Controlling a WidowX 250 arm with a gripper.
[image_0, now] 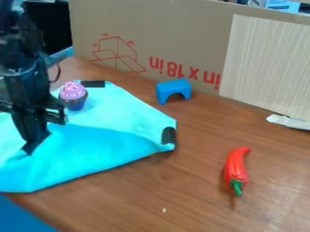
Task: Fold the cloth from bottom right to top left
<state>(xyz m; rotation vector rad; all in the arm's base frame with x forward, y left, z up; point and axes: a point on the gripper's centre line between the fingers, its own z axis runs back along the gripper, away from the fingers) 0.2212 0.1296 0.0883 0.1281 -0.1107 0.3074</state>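
Looks like a robotics lab or a similar test space, to judge by the black robot arm [18,59] at the upper left, over a brown wooden tabletop [194,181] set with a turquoise cloth [109,136], a toy cupcake [73,96], a blue arch block [174,87] and a red toy pepper [235,166]. Walled along the back with printed cardboard [181,36] and a pale wood-grain panel [266,68], much like a makeshift backdrop. Also holds a white-and-blue item [281,5] behind, too cut off to identify.

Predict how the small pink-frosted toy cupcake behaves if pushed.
The cupcake may tip, its bulging top sitting on a tapered cup. Its round sides suggest rolling once down. It stands on the turquoise fabric cloth, so tugging that would likely shift it.
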